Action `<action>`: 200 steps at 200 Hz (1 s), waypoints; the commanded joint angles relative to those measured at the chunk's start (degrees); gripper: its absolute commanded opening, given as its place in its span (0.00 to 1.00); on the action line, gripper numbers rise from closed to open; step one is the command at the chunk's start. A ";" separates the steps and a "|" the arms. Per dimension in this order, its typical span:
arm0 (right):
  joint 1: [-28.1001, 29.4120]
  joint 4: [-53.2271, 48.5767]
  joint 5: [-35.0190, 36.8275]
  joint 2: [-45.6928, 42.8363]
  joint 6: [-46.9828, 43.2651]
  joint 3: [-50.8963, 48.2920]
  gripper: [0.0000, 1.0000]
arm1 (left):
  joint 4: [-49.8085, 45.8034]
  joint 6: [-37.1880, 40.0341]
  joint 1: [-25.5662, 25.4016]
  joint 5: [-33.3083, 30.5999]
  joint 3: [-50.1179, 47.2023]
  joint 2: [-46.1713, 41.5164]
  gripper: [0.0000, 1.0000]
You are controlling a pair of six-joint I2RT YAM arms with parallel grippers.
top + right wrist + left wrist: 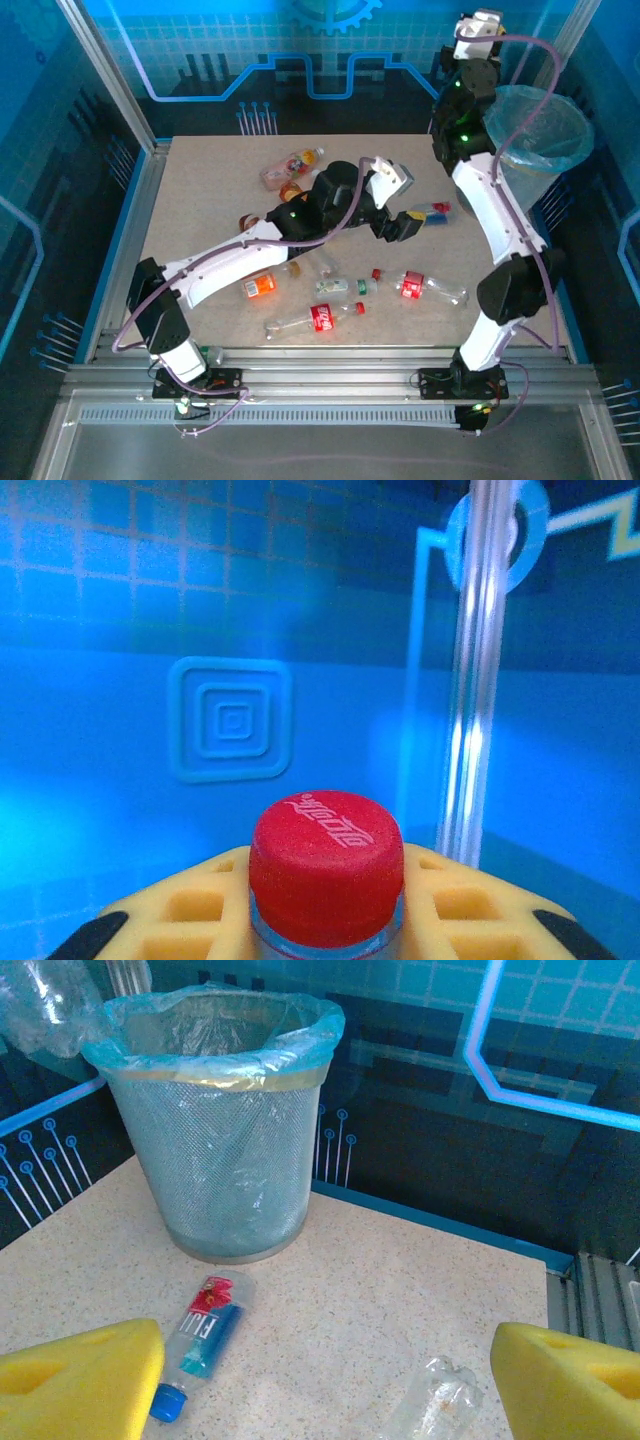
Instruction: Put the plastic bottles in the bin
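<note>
Left gripper (322, 1388) hangs over the middle of the table, its yellow fingers (80, 1380) spread wide with nothing between them. Below it we see a blue-capped bottle (200, 1338) with a red and blue label lying on its side on the speckled tabletop (400, 1280), cap toward the gripper. A clear bottle (435, 1402) lies just to its right.

At the far right corner the bin (230, 1160) stands upright, its pale blue-green bag (300, 1045) folded over the rim.

The right arm is raised high beside the bin. Its right gripper (325, 885) is clamped on the neck of a red-capped bottle (325, 850), cap up against the blue wall.

From overhead we count more bottles on the near half of the table, between the two arms. They are an orange-labelled bottle (260, 285), a red-labelled bottle (322, 318), a small green-labelled bottle (340, 287) and a second red-labelled bottle (415, 285). An orange drink bottle (290, 165) lies on the far side of the left arm.
</note>
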 commanded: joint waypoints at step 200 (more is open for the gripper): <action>0.77 22.12 14.61 44.72 -43.51 58.20 0.00 | -4.48 -4.73 0.40 -0.30 8.34 8.91 0.89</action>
